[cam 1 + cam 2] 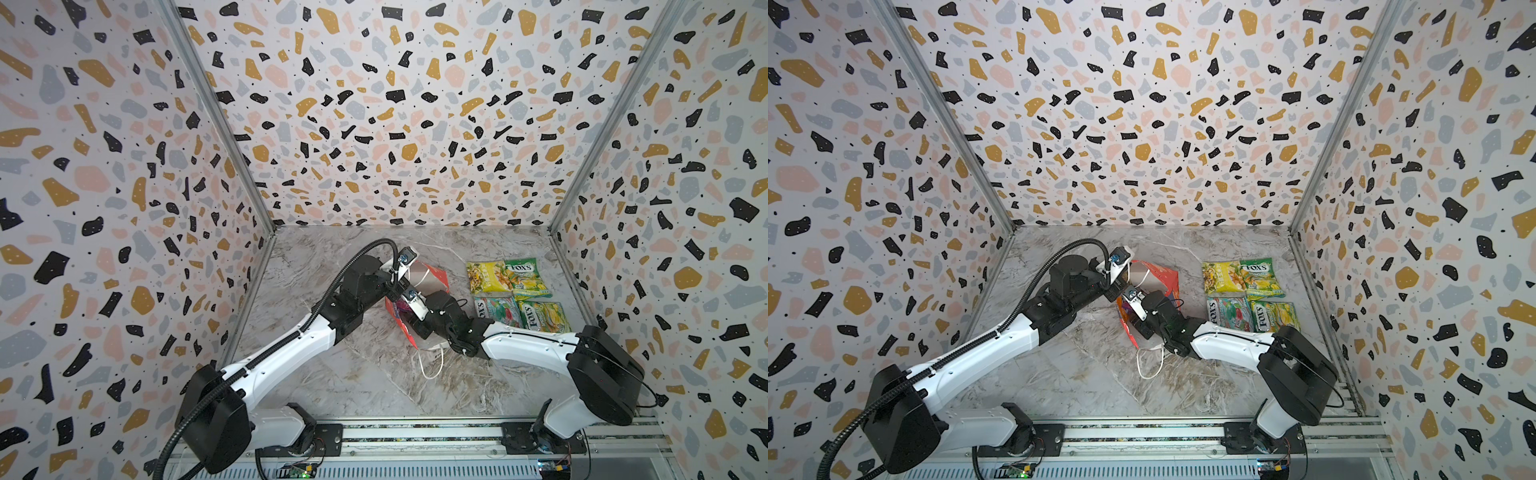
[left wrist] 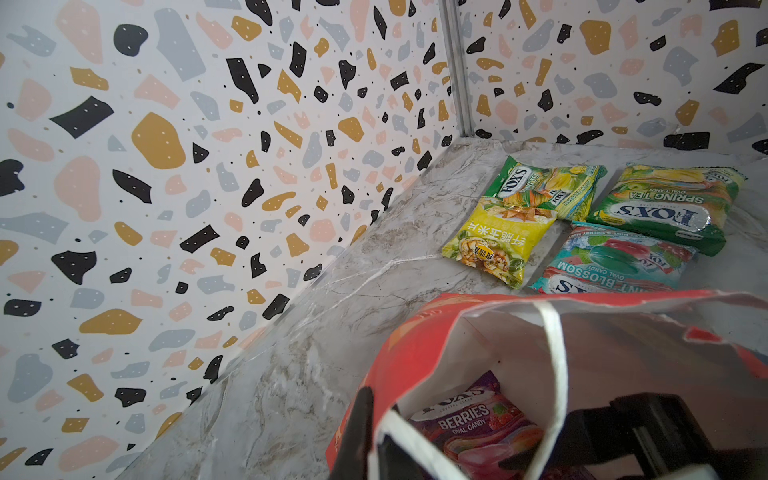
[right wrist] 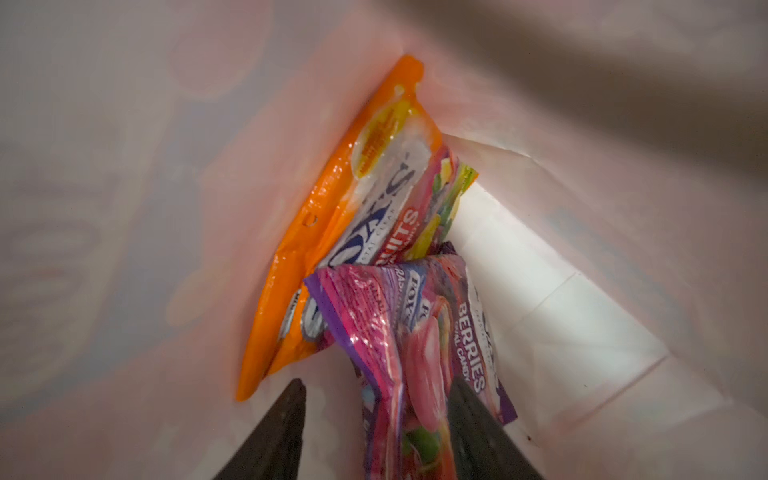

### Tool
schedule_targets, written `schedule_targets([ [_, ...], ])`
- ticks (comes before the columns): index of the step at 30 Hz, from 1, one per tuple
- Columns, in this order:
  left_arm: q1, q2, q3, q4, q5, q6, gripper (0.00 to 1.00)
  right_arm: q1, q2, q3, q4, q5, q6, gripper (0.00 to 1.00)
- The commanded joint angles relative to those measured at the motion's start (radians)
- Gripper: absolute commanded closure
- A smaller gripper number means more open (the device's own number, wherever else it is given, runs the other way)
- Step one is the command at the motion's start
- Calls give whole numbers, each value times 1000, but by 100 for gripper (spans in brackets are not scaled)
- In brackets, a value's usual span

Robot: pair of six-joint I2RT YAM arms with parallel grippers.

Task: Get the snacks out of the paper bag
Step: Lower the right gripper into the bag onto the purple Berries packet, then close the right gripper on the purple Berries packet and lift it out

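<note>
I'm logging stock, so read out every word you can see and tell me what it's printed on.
"FOX'S SPRING TEA OVAL CANDY": glossy green flat packet.
"FOX'S", "NT BLOSSOM OVAL CANDY", start hidden: glossy teal packet.
"FOX'S": second green packet; smaller print unreadable.
"BERRIES OVAL CANDY": purple packet inside the red paper bag.
"UITS", start hidden: orange packet in the bag.
Chinese characters, too blurred: yellow packet.
Bag print: unreadable.

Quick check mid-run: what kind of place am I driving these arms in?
Probably an enclosed robot test booth, not a real home or shop: terrazzo-print wall panels on aluminium posts box in a marble-look tabletop, and the left arm and right arm sit on a metal rail along its front edge.
</note>
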Motion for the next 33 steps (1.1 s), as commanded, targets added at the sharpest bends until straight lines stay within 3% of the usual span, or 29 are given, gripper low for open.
schedule_targets([
  [1, -1, -21, 22, 47, 10, -2, 100, -9, 29, 46, -27, -33, 44, 42],
  [6, -1, -23, 18, 51, 14, -4, 100, -21, 87, 76, -13, 46, 75, 44],
  [10, -1, -20, 30, 37, 18, -6, 100, -23, 122, 97, -6, 125, 86, 51],
  [23, -1, -28, 7, 60, 6, -2, 100, -47, 145, 119, 29, 171, 91, 100],
  [33, -1, -17, 6, 59, -34, 4, 100, -40, -42, 37, 33, 49, 58, 100],
])
